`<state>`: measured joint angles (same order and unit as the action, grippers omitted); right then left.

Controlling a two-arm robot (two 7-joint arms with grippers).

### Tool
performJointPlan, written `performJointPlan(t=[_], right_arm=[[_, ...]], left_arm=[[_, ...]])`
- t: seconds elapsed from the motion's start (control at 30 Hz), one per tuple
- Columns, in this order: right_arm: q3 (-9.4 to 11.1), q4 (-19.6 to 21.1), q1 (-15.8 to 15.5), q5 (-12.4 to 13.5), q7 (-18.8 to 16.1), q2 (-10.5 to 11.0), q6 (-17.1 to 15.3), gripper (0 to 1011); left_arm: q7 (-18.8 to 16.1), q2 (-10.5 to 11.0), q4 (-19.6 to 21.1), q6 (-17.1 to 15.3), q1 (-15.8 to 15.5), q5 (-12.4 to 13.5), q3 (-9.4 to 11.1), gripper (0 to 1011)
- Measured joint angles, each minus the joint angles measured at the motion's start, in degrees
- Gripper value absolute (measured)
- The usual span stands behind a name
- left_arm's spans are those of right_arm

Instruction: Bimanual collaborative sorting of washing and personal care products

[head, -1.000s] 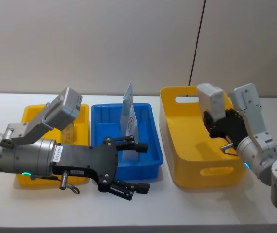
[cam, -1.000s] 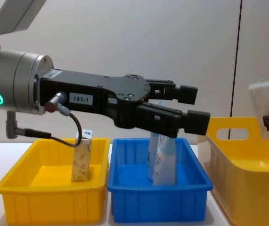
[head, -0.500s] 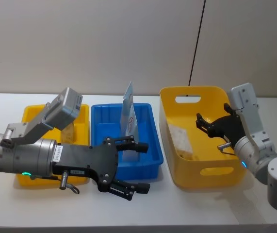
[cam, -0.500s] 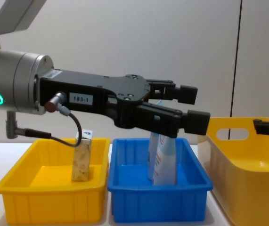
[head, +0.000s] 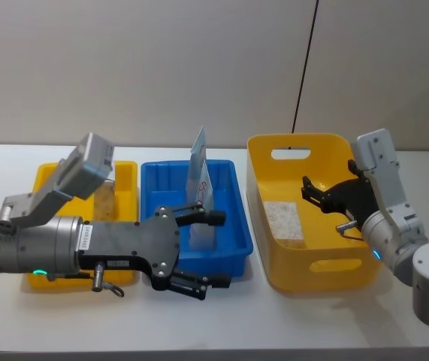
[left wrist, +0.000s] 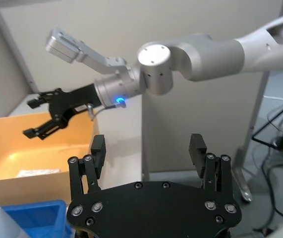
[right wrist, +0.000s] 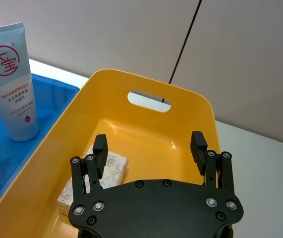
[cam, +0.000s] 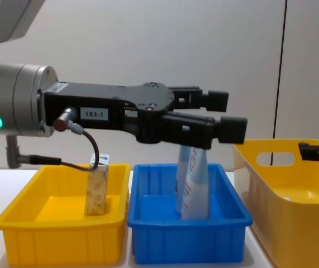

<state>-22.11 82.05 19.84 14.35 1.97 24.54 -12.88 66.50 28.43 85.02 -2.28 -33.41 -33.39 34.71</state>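
Note:
A speckled beige carton (head: 282,219) lies flat on the floor of the large yellow bin (head: 327,265); it shows as carton (right wrist: 96,177) below my right gripper (right wrist: 148,144). My right gripper (head: 315,195) hovers open and empty over that bin. Two light-blue tubes (cam: 194,187) with a red mark stand in the blue tray (cam: 187,230); one is the tube (right wrist: 11,84). Another carton (cam: 96,192) stands upright in the small yellow tray (cam: 58,226). My left gripper (head: 218,250) is open and empty over the blue tray's front, level with the tubes' tops as gripper (cam: 226,114).
The three containers stand in a row on the white table (head: 274,323): small yellow tray (head: 128,171), blue tray (head: 154,180), large yellow bin with handle slots. A black cable (head: 304,68) runs down the wall behind. Bare table lies in front of the containers.
My right gripper let go of the carton it held over the yellow bin; the carton now lies on the bin floor. My left gripper drew back slightly toward the left.

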Motion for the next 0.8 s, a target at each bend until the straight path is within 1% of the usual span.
performJointPlan(t=[0.3,0.33,0.47,0.5,0.6,0.63,0.73,0.77,0.8], right_arm=[[-0.01,-0.07,0.04,-0.05,0.05,-0.05,-0.02,1003],[-0.01,-0.08,0.05,-0.06,0.06,-0.06,-0.02,1003],[-0.01,-0.11,0.07,-0.06,0.08,-0.08,-0.01,1003],[-0.01,-0.11,0.07,-0.06,0.08,-0.08,-0.01,1003],[-0.01,-0.11,0.07,-0.06,0.08,-0.1,-0.01,1003],[-0.01,-0.11,0.07,-0.06,0.08,-0.1,-0.01,1003],[-0.01,-0.11,0.07,-0.06,0.09,-0.11,-0.01,1003],[-0.01,-0.11,0.07,-0.06,0.09,-0.11,-0.01,1003],[-0.01,-0.11,0.07,-0.06,0.09,-0.11,-0.01,1003]], left_arm=[[-4.82,-0.41,1.16,2.65,3.61,-2.08,-2.79,1002],[-5.92,-0.47,1.43,3.07,4.24,-2.39,-3.25,1002],[-8.5,-0.51,2.25,3.63,5.82,-2.87,-4.3,1002],[-9.67,-0.48,2.72,3.68,6.53,-2.99,-4.72,1002],[-11.62,-0.31,3.52,3.62,7.45,-3.04,-5.27,1002],[-12.76,-0.15,3.99,3.37,7.85,-3.05,-5.5,1002],[-14.58,0.27,4.96,2.49,8.51,-3.0,-5.83,1002],[-15.8,0.65,5.64,1.69,8.89,-2.92,-6.0,1002],[-16.31,0.83,5.95,1.3,9.04,-2.88,-6.05,1002]])
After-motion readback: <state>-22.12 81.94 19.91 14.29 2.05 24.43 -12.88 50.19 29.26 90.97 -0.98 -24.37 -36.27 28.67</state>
